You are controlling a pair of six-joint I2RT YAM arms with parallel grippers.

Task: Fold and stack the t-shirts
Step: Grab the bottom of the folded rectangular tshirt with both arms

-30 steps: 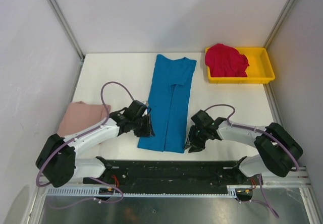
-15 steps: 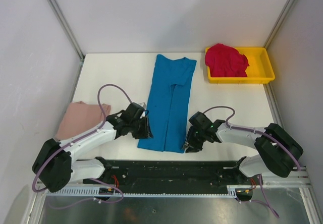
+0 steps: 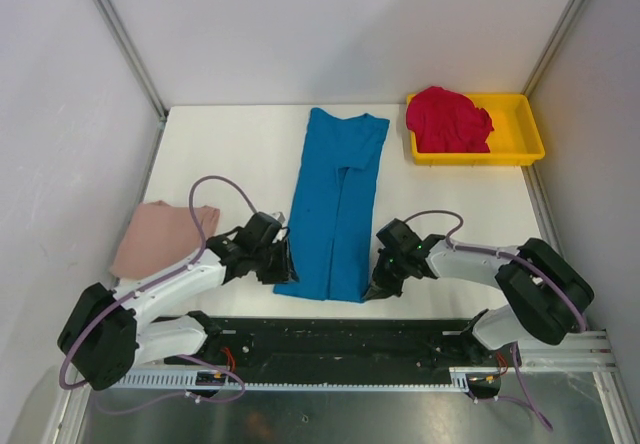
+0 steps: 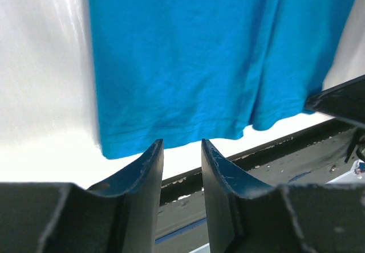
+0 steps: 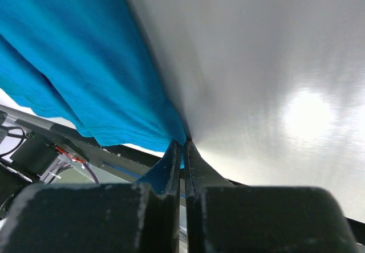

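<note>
Overhead, laid flat on the smooth white table [image 3: 230,154]: blue shirt [image 3: 335,209], soft cloth folded to a long narrow strip, long axis running near to far, far end leaning slightly right, hem toward the near edge. Crumpled in the glossy yellow tray [image 3: 528,134] at the far right corner: red shirt [image 3: 448,119]. Folded at the table's left edge: pink shirt [image 3: 160,236]. Set at the hem's near-left corner: left hand [image 3: 287,264]; at its near-right corner, right hand [image 3: 373,288]. Compared with a second ago, left hand drawn slightly nearer the front edge, right hand closed on the hem; strip itself unmoved.

Next, from the left wrist: dark scuffed fingers [image 4: 145,173] held apart, tips just short of the stitched hem, nothing between them but bare table edge.

Lastly, from the right wrist: fingers pressed together, pinched on the corner of the blue hem, cloth pulled into shallow folds beside the shiny table.
</note>
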